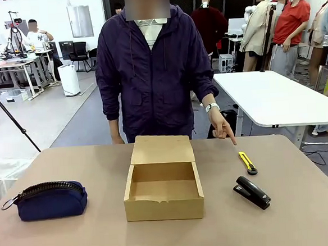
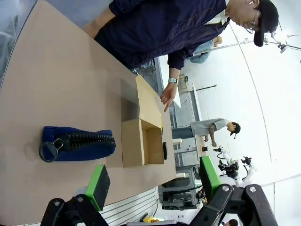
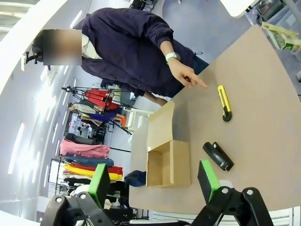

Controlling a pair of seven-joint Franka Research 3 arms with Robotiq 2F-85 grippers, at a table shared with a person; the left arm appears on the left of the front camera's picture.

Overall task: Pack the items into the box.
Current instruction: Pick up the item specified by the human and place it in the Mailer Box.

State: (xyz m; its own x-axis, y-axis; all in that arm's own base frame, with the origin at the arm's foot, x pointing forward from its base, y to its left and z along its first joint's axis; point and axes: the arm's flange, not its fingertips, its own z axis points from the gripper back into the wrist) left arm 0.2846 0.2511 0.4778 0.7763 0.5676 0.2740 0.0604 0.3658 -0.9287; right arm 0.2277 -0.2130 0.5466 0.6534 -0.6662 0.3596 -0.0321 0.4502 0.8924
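Both jaws wide, well clear of pouch [image 1: 50,200], box [image 1: 164,208], yellow cutter [image 1: 247,162].

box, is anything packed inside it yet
No, the box stands open with a bare floor, and the pouch lies to its left.

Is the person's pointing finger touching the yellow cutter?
Apart. The right wrist view shows bare table between the fingertip of the person's hand and the yellow cutter.

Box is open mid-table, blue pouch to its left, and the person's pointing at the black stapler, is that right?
No: the person's hand points at the yellow cutter, not the black stapler, as the front view shows. The rest stands.
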